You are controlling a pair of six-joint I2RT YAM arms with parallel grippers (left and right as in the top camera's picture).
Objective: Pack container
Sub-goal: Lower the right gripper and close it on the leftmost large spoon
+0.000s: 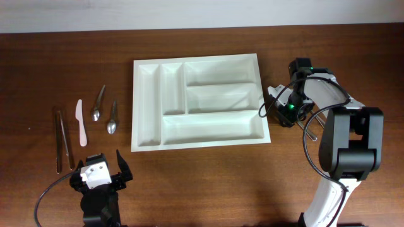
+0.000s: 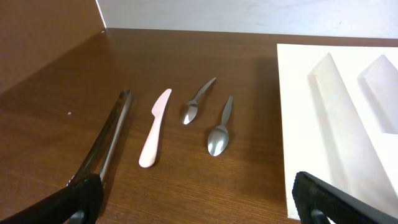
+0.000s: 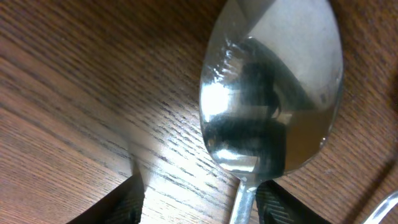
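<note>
White container (image 1: 214, 128) just beside right tool (image 1: 271, 103)

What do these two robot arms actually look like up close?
Both are chunky black links. The left arm carries a white block behind its black fingers and trails a black cable. The right arm has a white lower section, looping black cables and a green light.

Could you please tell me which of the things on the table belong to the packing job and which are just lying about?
Belong to the job:
the container
large spoon, seen in the right wrist view
two teaspoons
pale knife
long metal tongs

Just lying about:
nothing I can make out; every loose item looks like cutlery for the container
</note>
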